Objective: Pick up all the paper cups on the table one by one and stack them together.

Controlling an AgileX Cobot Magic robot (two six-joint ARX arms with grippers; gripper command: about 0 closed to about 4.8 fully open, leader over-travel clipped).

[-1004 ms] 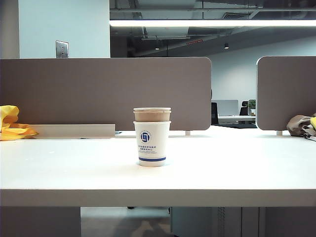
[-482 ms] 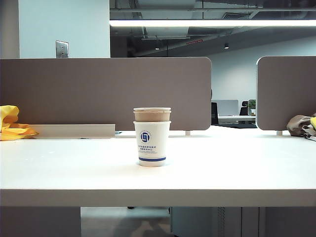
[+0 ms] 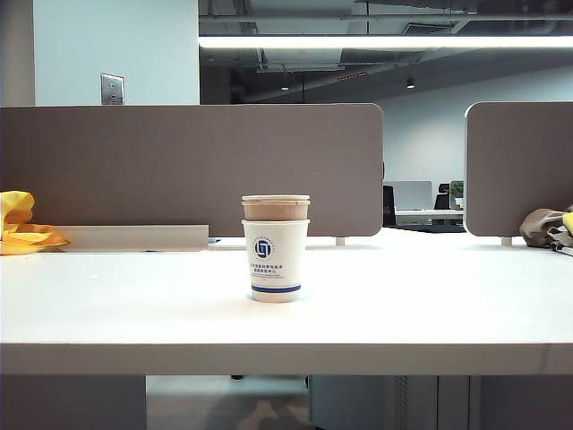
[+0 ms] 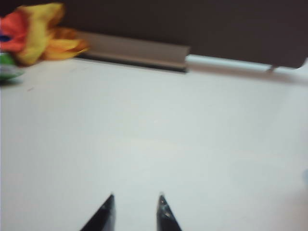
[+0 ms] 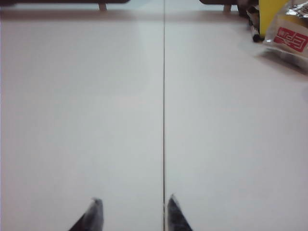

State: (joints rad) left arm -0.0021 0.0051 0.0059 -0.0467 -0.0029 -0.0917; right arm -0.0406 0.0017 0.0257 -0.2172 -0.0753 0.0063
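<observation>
Standing mid-table (image 3: 430, 313), stacked paper cups (image 3: 276, 248); left hand (image 4: 135, 202) and right hand (image 5: 133, 204) released, empty.

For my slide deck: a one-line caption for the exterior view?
Paper cups stacked upright mid-table, brown cup nested in the white logo cup; neither gripper in view.

cups (image 3: 276, 260): white, blue logo and band (brown one nested inside) | table (image 3: 430, 305): white

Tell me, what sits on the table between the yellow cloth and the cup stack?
A long, low pale bar: the exterior view shows it at the back of the table between yellow cloth and cup stack.
</observation>
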